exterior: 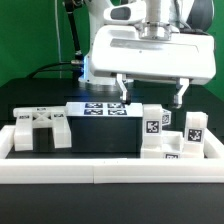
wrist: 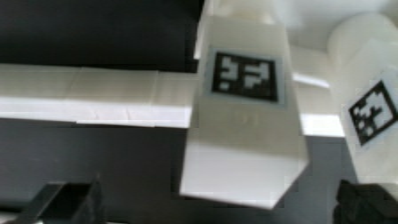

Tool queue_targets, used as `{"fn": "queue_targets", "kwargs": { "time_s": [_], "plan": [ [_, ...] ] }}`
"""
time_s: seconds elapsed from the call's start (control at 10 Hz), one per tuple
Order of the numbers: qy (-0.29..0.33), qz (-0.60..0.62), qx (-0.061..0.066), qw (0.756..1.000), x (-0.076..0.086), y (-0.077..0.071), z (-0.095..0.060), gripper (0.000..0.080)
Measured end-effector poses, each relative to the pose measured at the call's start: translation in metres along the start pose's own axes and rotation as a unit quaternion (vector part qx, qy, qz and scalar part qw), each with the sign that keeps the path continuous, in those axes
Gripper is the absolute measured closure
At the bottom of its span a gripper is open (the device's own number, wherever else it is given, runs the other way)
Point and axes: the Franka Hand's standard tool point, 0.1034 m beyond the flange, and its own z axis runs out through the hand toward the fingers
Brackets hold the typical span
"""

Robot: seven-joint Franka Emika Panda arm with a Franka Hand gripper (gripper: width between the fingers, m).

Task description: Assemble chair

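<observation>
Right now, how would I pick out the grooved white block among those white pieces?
Start at the long white rail along the front of the black table. At the exterior view's left end, just behind it, lies the seat block. Unlike the upright tagged pieces at the other end, it is low, wide and grooved.

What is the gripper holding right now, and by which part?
Nothing is held. The gripper is open, jaws spread wide; a tagged white chair part sits between them, with a gap on each side.

The gripper (exterior: 150,92) hangs, jaws spread wide, over tagged white chair pieces (exterior: 152,126) — slotted seat block (exterior: 40,131) lies at the exterior view's left
</observation>
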Motion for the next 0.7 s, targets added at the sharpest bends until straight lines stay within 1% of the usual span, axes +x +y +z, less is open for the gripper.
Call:
{"fn": "queue_targets", "kwargs": {
  "time_s": [0.1, 0.2, 0.4, 0.5, 0.6, 0.7],
  "plan": [
    [-0.001, 0.000, -0.001, 1.000, 0.0042, 0.0032, -0.0008, 0.0150],
    [-0.002, 0.001, -0.002, 1.000, 0.0044, 0.0054, 0.0000, 0.0150],
    [-0.010, 0.001, 0.000, 1.000, 0.0020, 0.0044, 0.0014, 0.0150],
    [-0.024, 0.001, 0.002, 1.000, -0.0010, 0.0031, 0.0028, 0.0150],
    [-0.075, 0.002, 0.013, 0.997, -0.0044, -0.0005, 0.0044, 0.0150],
    [-0.099, 0.004, 0.017, 0.995, 0.0012, 0.0013, 0.0046, 0.0150]
  ]
}}
